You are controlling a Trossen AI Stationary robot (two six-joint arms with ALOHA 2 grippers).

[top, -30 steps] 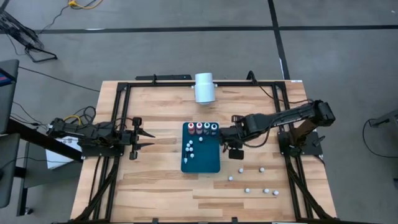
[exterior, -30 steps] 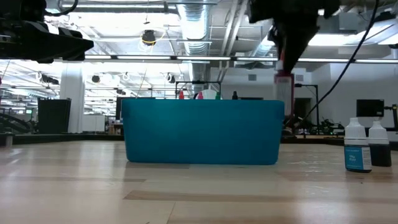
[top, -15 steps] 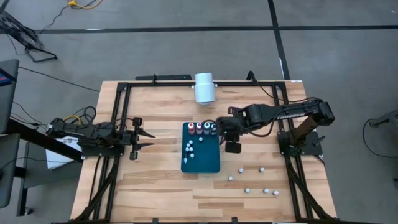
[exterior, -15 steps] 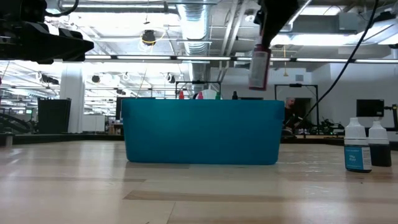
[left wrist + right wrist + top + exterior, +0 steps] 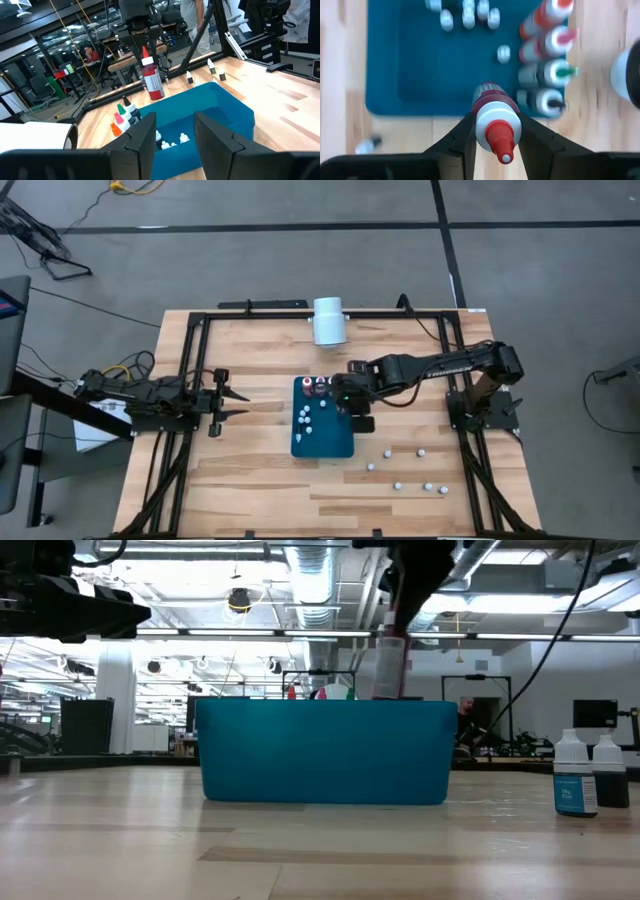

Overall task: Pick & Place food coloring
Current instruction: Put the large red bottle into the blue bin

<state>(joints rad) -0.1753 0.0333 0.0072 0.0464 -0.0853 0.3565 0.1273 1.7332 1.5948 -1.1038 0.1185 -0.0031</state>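
Two arms in view. Left tool (image 5: pixel 240 402) waits well left of the teal tray (image 5: pixel 322 442), fingers (image 5: pixel 142 137) apart, nothing between them. In the tray: a row of four upright bottles (image 5: pixel 326 386) along the far wall, small pale ones (image 5: pixel 305 418) loose on the floor. Right tool (image 5: pixel 345 394) hangs over the tray's far right part, clamped on a red bottle (image 5: pixel 389 665), long axis upright, cap up. Judgement: open floor lies directly below; right arm is nearer. More bottles (image 5: pixel 405 470) stand on the table (image 5: pixel 250 480) to the right.

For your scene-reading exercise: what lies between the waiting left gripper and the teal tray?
Only bare wooden table between left gripper and teal tray, per the high view.
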